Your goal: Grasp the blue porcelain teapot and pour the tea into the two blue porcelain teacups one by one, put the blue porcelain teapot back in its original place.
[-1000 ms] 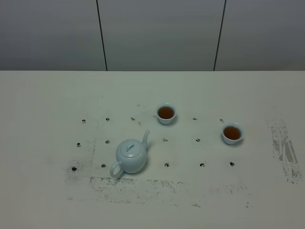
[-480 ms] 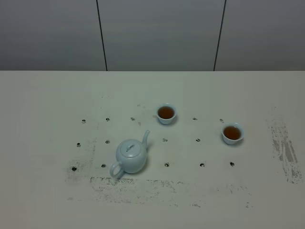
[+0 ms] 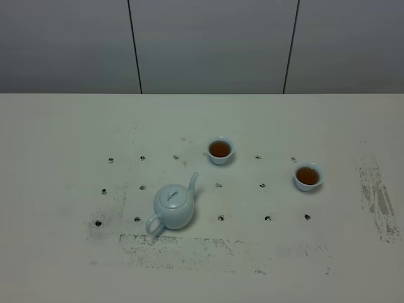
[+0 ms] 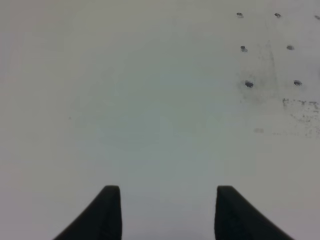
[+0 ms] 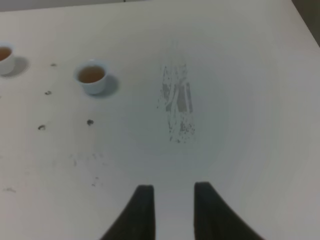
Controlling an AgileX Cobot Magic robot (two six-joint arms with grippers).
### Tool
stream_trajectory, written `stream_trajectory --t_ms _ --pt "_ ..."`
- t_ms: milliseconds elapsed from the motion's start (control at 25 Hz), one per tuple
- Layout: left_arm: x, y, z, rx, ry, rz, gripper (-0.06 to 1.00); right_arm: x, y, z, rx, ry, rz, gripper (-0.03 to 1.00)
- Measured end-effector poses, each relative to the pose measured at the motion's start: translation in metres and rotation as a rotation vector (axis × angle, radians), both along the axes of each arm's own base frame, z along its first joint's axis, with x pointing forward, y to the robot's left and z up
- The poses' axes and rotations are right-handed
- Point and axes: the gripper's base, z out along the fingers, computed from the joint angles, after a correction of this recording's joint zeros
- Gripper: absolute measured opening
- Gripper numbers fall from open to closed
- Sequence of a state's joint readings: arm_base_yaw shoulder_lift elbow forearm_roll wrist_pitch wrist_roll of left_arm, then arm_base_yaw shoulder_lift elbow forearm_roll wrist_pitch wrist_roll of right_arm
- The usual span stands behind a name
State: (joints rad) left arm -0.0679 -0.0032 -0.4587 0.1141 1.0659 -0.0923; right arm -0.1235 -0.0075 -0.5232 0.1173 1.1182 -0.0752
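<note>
Teapot: the blue porcelain teapot is seen standing upright on the table, lid on, left of centre in the high view — its spout is turned toward the far side and slightly right, its loop handle toward the near left.
Far teacup: one teacup is set beyond the teapot and a little to its right, well apart from it; brown tea is seen inside.
Right teacup: the second teacup is placed further right and nearer than the first, also holding brown tea; it is shown in the right wrist view as well, with the first cup cut by that picture's edge.
Table marks: rows of small dark dots are spread between teapot and cups, and scuffed grey patches are seen near the right edge and in front of the teapot.
Left gripper: the left gripper is held above bare table with its two dark fingers set wide apart — nothing is between them.
Right gripper: the right gripper is held over bare table near the scuffed patch, its fingers parted by a clear gap with nothing gripped.
</note>
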Motion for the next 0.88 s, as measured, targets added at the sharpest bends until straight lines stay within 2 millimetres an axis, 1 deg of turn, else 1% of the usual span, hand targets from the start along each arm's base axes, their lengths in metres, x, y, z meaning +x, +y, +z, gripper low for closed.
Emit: stream_trajectory --t_ms 880 --pt "-0.0001 0.0000 -0.0001 0.000 0.001 0.000 0.49 0.0000 0.0000 0.0000 0.000 0.000 0.000 0.21"
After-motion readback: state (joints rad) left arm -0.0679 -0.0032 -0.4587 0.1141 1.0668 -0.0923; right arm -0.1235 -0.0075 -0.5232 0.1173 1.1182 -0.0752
